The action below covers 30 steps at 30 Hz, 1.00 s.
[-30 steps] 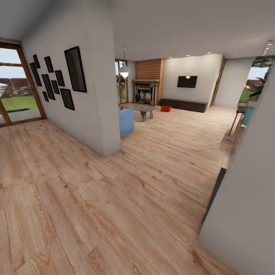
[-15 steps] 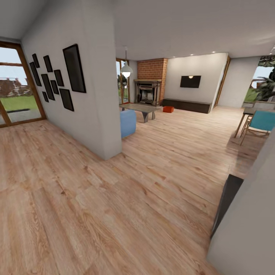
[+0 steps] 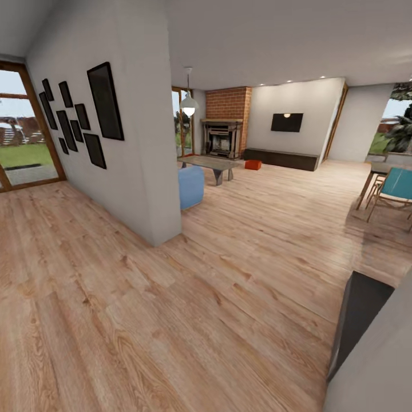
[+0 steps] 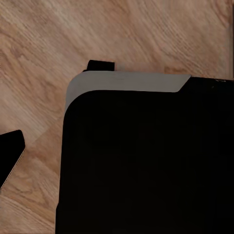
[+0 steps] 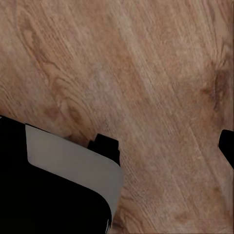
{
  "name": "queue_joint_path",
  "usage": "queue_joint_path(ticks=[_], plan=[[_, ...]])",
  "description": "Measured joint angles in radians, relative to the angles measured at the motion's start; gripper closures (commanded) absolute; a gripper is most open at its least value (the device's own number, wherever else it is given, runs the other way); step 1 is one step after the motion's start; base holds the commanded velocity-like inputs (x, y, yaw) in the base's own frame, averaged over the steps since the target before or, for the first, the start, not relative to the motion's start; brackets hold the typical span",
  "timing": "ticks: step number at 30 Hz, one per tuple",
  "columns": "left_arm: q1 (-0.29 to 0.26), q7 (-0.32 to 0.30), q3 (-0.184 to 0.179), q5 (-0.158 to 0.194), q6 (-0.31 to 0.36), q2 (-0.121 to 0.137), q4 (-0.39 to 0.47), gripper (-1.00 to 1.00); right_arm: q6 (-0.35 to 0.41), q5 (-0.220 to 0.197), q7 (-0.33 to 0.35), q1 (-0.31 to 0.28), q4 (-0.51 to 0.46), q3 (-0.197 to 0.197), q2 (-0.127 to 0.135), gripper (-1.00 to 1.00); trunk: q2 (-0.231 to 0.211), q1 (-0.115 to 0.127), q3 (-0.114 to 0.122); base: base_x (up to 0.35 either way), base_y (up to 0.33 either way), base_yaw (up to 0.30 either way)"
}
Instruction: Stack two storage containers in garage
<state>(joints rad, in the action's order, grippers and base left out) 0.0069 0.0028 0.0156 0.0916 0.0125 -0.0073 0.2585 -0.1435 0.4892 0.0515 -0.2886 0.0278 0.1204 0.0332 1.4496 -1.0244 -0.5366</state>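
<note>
Far down the living room, a small orange-red storage container (image 3: pixel 252 165) sits on the light wood floor (image 3: pixel 217 274), near the brick fireplace (image 3: pixel 222 137) and in front of the left end of the low dark TV bench (image 3: pixel 280 158). It is too small to tell whether it is one bin or two. My left gripper (image 4: pixel 117 157) hangs over the wood floor beside the robot's black base, with one dark fingertip (image 4: pixel 9 155) at the picture's edge. My right gripper (image 5: pixel 117 146) hangs the same way, fingertip (image 5: pixel 227 146) at the edge. Nothing is between the fingers of either.
A white partition wall (image 3: pixel 143 149) with black frames juts out on the left, with a blue sofa (image 3: pixel 190 186) and grey coffee table (image 3: pixel 212 165) behind its corner. A wall corner with a dark panel (image 3: pixel 360 320) stands close on the right. A dining table and blue chair (image 3: pixel 397 186) stand farther right.
The whole view has shifted as the camera moved. The right wall corner has slid lower and outward, uncovering the blue chair, and the partition wall looks nearer. Nothing in the room moved.
</note>
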Motion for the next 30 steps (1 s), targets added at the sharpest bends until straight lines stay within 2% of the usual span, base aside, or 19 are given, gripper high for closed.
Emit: queue_joint_path(ticks=[30], plan=[[0.000, 0.000, 0.000, 0.000, 0.000, 0.000, 0.000, -1.00, 0.000, -0.001, 0.000, 0.000, 0.000, 0.001, 0.000, -1.00, 0.000, 0.000, 0.000, 0.338, 0.000, 0.000]])
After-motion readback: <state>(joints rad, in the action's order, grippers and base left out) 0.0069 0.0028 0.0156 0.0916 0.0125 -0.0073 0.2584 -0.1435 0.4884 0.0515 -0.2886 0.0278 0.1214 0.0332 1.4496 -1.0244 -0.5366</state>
